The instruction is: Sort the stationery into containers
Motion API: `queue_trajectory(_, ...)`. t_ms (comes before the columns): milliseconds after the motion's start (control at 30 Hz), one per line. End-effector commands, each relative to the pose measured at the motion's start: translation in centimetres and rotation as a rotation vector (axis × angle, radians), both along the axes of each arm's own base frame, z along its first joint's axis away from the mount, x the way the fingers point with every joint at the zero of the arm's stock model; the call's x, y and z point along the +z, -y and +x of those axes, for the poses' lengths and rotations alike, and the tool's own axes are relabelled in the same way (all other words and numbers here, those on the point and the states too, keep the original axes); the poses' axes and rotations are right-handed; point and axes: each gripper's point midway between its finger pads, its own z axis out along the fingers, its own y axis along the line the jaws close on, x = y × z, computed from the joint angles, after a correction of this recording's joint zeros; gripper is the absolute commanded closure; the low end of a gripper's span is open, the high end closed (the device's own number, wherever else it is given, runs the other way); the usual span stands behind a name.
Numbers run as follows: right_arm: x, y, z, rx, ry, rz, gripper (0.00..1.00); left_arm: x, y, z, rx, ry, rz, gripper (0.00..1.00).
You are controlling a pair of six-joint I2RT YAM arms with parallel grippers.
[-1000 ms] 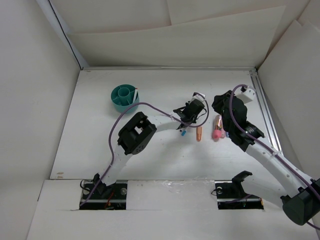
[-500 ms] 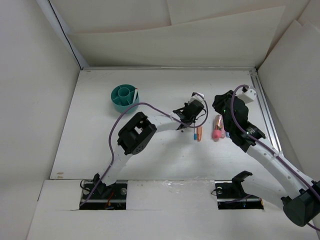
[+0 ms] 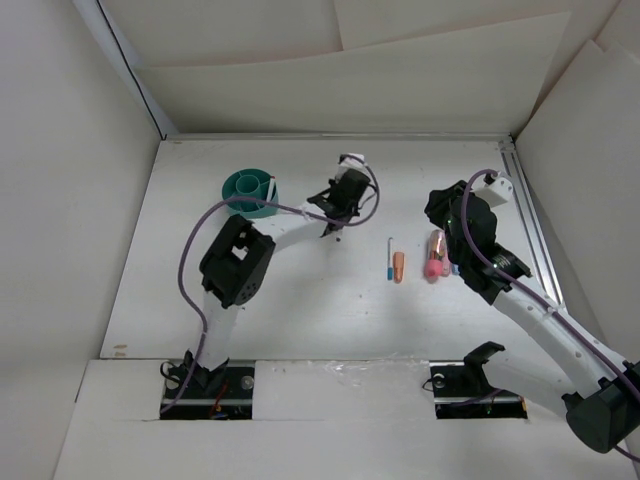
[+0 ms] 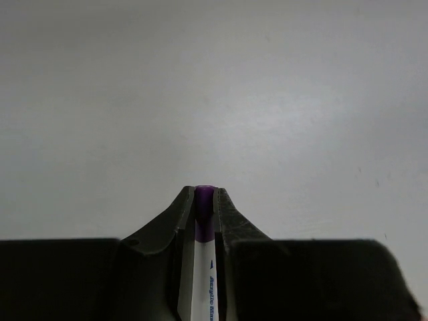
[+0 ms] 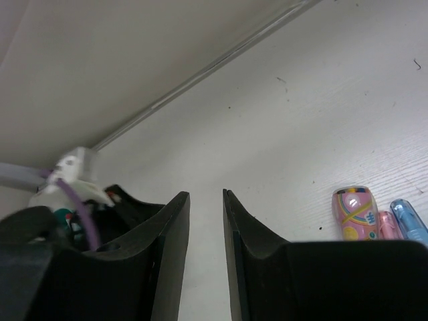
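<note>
My left gripper (image 3: pixel 331 222) is shut on a white pen with a purple end (image 4: pixel 204 221), held above the table to the right of the round teal cup (image 3: pixel 248 196). One white pen (image 3: pixel 272 187) stands in the cup. A white pen with a blue end (image 3: pixel 389 262), an orange stubby piece (image 3: pixel 398 266) and pink stubby pieces (image 3: pixel 435 264) lie mid-table. My right gripper (image 3: pixel 438 210) is open and empty high above the table. The right wrist view shows a patterned pink piece (image 5: pixel 354 212) and a blue piece (image 5: pixel 408 221) to the right of its fingers (image 5: pixel 170 221).
White walls enclose the table on the left, back and right. A metal rail (image 3: pixel 530 230) runs along the right edge. The left arm's purple cable (image 3: pixel 290 210) arcs over the table between the cup and the gripper.
My left gripper has lifted the purple-ended pen from beside the orange piece and swung it left and back toward the teal cup. The blue-ended pen stays on the table. The right arm has not moved.
</note>
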Motion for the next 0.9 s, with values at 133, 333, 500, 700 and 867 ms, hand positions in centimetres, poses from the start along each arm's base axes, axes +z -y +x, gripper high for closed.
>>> queue_trajectory(133,0.7,0.0,0.0,0.008,0.025,0.009,0.67,13.6,-9.3,4.7,0.295,0.260,-0.246,1.00)
queue_trajectory(333,0.7,-0.2,0.0,0.017,0.024,0.011,0.67,17.3,-17.1,7.8,0.447,0.411,-0.289,1.00)
queue_trajectory(500,0.9,-0.2,0.1,0.019,0.031,0.006,0.67,18.6,-19.7,9.3,0.486,0.525,-0.173,1.00)
queue_trajectory(700,0.6,-0.4,0.1,0.028,0.030,0.008,0.67,17.4,-21.7,10.3,0.533,0.541,-0.006,1.00)
queue_trajectory(867,0.6,-0.4,0.1,0.029,0.029,-0.001,0.67,16.6,-22.5,10.9,0.551,0.563,0.087,1.00)
